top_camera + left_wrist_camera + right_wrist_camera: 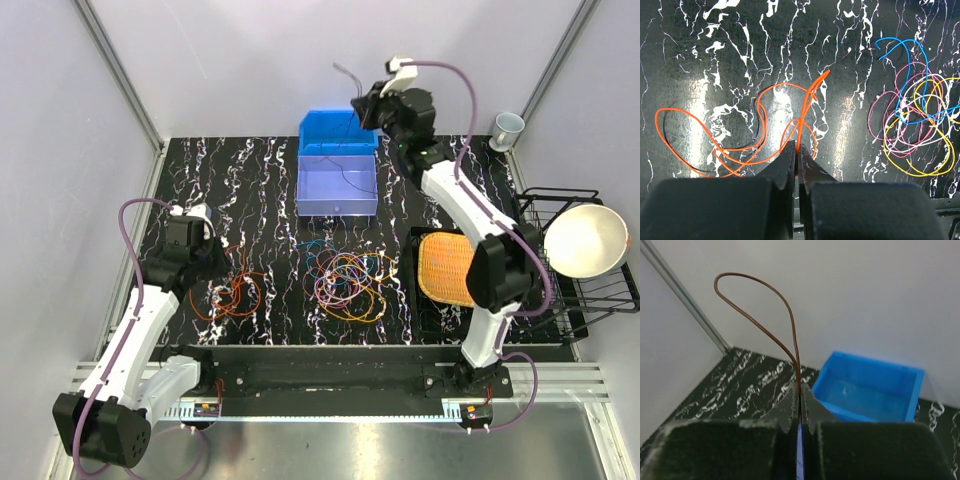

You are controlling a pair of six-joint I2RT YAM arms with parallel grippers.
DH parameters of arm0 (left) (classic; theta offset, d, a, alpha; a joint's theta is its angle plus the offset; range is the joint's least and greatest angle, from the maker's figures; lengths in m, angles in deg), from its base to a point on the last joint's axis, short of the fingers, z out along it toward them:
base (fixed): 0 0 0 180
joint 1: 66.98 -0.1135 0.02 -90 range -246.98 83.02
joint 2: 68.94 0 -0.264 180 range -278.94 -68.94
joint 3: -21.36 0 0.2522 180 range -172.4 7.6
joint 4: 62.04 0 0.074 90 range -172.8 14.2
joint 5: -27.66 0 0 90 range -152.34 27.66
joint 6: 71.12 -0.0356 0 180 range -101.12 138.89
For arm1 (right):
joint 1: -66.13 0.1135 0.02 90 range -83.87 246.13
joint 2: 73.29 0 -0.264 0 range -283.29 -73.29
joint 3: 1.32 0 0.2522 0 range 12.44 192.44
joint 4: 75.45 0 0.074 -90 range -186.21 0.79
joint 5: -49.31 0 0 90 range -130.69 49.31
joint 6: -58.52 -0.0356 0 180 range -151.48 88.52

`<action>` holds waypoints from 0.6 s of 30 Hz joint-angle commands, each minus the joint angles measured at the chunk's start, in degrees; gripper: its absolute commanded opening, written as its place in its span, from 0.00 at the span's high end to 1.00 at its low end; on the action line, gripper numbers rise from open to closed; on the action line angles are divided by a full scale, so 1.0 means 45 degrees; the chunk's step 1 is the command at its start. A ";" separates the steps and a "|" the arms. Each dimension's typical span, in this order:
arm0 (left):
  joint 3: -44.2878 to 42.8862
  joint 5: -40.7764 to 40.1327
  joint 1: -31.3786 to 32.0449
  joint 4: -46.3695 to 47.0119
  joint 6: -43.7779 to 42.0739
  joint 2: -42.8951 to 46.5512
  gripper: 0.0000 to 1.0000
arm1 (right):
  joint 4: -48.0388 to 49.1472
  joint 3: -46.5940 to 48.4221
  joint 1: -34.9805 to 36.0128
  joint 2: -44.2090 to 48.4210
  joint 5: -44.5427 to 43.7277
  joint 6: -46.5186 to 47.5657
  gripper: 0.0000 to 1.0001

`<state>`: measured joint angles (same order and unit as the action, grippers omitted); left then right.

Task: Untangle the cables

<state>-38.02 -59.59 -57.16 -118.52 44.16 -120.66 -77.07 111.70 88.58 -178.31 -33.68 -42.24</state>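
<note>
The cables lie in two groups on the black marbled table. Several orange cables sprawl at the left. My left gripper is low over them and shut on one orange strand, which rises between the fingertips. A tangle of yellow, pink, purple and blue cables sits in the middle, apart from the orange ones. My right gripper is raised over the blue bin and shut on a brown cable that arches up above the jaws.
A lavender bin stands in front of the blue one, with a thin dark strand in it. A woven orange basket lies in a black tray at right. A white bowl rests on a wire rack. A cup stands at the back right.
</note>
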 commanded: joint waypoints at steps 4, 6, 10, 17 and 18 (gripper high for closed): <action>-0.0134 -0.0278 0.0043 0.0509 -0.0090 0.0264 1.00 | -0.0471 0.0323 0.0009 -0.1116 0.0103 -0.0342 1.00; -0.0154 -0.0258 0.0043 0.0528 -0.0090 0.0205 1.00 | -0.0414 0.0538 0.0068 -0.1311 0.0298 -0.0614 1.00; -0.0173 -0.0199 0.0043 0.0489 -0.0109 0.0030 1.00 | -0.0549 0.0871 0.0438 -0.1703 0.0436 -0.0655 1.00; -0.0173 -0.0238 0.0043 0.0528 -0.0109 0.0108 1.00 | -0.0453 -0.0728 0.0830 -0.1430 -0.0967 -0.0636 1.00; -0.0173 -0.0180 0.0043 0.0528 -0.0109 0.0108 1.00 | -0.0375 -0.1252 0.0830 -0.1333 -0.1145 -0.0519 1.00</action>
<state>-38.02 -59.59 -57.16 -118.52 44.16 -120.68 -80.64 110.89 91.73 -186.31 -34.25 -44.84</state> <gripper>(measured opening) 0.012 0.012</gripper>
